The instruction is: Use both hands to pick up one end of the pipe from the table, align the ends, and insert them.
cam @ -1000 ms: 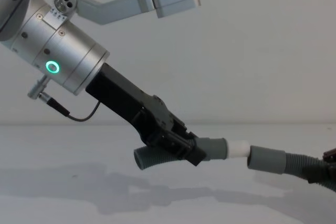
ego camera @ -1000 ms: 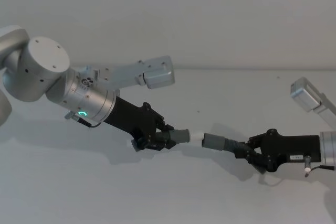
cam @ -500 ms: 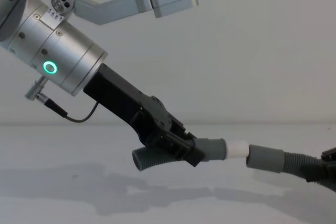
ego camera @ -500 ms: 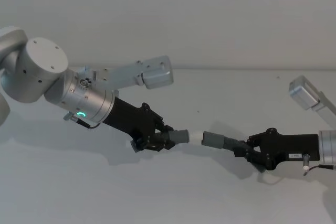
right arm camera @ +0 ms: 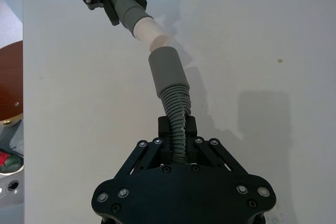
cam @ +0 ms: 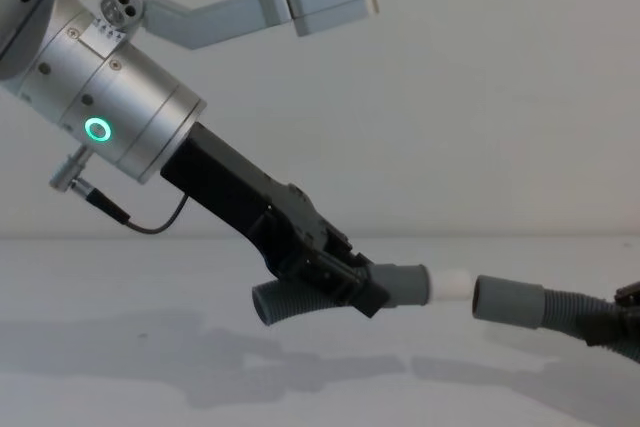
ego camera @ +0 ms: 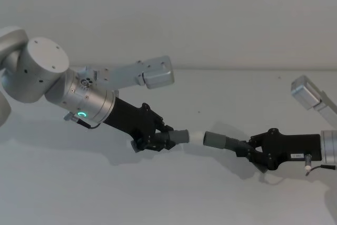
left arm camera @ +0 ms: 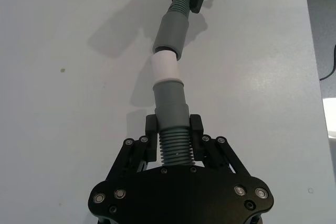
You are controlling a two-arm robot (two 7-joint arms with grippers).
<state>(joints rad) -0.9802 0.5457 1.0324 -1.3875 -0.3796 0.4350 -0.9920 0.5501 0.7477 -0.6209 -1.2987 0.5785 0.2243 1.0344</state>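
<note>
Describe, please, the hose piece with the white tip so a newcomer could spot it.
Find the silver arm with the green ring; its left gripper clamps a grey hose piece above the table. Unlike the other hose piece, this one ends in a white tip.

left end effector (ego camera: 158,139): clamped, angled down-right | right end effector (ego camera: 251,151): clamped, pointing left

Plain pale wall (cam: 500,97), perhaps grey
</note>
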